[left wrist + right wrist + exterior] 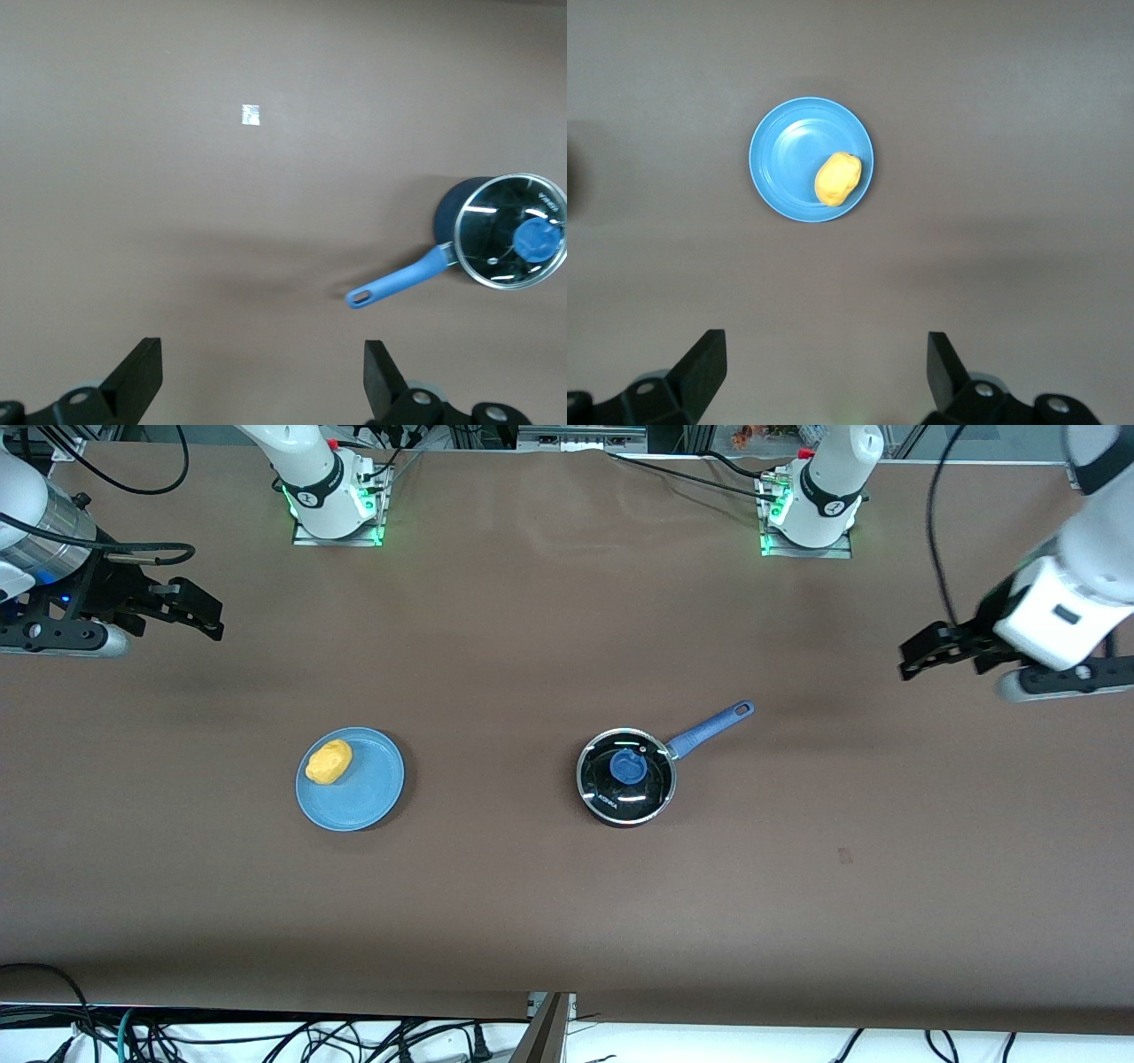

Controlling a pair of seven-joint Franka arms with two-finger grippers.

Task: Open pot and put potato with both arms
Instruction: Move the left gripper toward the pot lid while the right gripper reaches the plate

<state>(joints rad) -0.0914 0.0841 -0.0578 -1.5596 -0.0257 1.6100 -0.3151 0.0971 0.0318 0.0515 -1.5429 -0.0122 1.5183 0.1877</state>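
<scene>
A small round black saucepan (625, 778) with a long, matte blue handle (710, 728) stands on the brown, faintly creased paper-like covering of the table (567, 886). A clear glass lid (626, 774) with a bright metal rim and a round blue knob (628, 765) sits on it, closed, and glints with streaks of reflected light. White lettering is printed on the glass near the rim on the side toward the front camera; it is too small to read with certainty. The handle points away from the front camera and toward the left arm's end of the table, and ends in a hanging loop.

Well apart from the pot, toward the right arm's end, lies a flat, glossy light-blue round plate (350, 779). A lumpy yellow-orange oval potato (329, 762) rests on it, off centre near the rim.

A small pale mark (844, 856) shows on the covering, nearer to the front camera than the pot and toward the left arm's end.

The left gripper (921, 652), black with two angular fingers, hangs in the air over bare table at the left arm's end, fingers spread wide and holding nothing. The right gripper (197, 613) hangs likewise over bare table at the right arm's end, fingers wide apart and empty. Nothing lies between either gripper and the pot or plate. Dark cables (266, 1036) trail along the table's edge nearest the front camera.
</scene>
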